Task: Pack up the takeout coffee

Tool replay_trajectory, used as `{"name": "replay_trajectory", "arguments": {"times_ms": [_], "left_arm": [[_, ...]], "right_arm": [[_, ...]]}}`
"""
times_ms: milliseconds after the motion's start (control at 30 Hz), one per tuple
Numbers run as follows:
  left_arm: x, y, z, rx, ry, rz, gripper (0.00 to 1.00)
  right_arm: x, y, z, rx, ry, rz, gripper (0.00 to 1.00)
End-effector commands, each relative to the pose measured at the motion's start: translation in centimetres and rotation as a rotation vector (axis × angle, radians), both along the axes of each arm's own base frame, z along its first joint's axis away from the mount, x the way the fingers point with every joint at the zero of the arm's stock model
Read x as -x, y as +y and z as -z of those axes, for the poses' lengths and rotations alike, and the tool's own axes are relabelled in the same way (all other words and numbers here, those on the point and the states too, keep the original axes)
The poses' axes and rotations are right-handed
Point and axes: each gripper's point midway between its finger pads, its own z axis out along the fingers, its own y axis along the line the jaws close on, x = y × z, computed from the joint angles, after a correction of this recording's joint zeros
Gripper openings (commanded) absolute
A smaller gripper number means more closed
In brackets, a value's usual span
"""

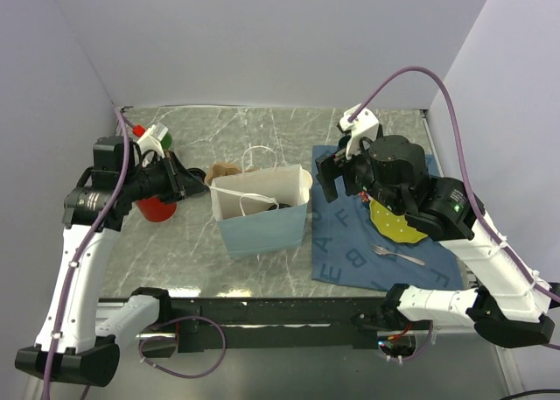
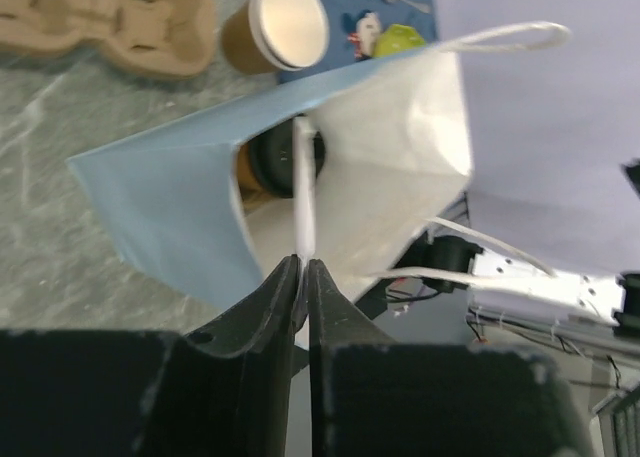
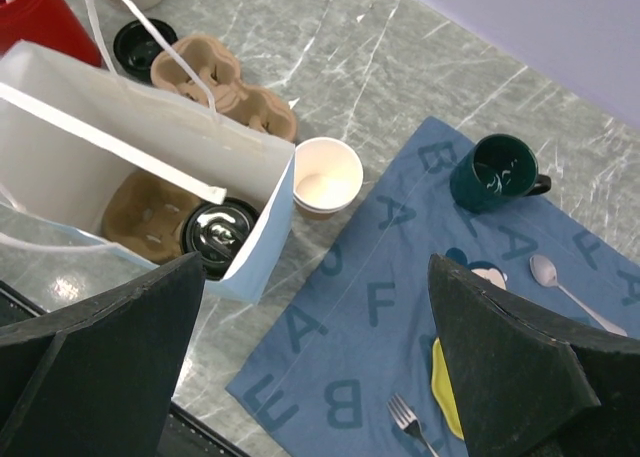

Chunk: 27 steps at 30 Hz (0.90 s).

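Bearing, on marble table (image 1: 192,242), a blue bag (image 1: 262,227); mat (image 1: 341,251) lying right of bag, cardboard tray (image 1: 223,170) behind, red cup (image 1: 156,210) left.

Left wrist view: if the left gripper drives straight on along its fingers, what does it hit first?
The white straw, pinched in the left gripper. Straight past it lies the bag's open mouth, then probably the lidded takeout coffee inside; depth there is unclear.

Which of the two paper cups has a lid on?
The cup inside the blue paper bag, with a black lid; the other cup stands open beside the bag.
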Motion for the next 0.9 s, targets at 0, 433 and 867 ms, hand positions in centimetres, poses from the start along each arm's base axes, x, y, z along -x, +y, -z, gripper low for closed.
{"name": "replay_trajectory", "arguments": {"times_ms": [0,433,867], "left_arm": [[-0.7,1.6,1.0,-0.088,0.014,-0.081,0.15],[-3.5,2.8,-6.9,-0.110,-0.198,-0.182,0.99],[-1.7,-0.2,-10.3,0.132,-0.453,-0.055,0.99]], "right_arm": [[-0.2,-0.8,-2.5,-0.040,-0.057,0.029,1.00],[0.2,0.9,-2.0,-0.108,0.031,0.011,1.00],[1.7,-0.1,-3.4,-0.469,0.144,0.184,1.00]]}}
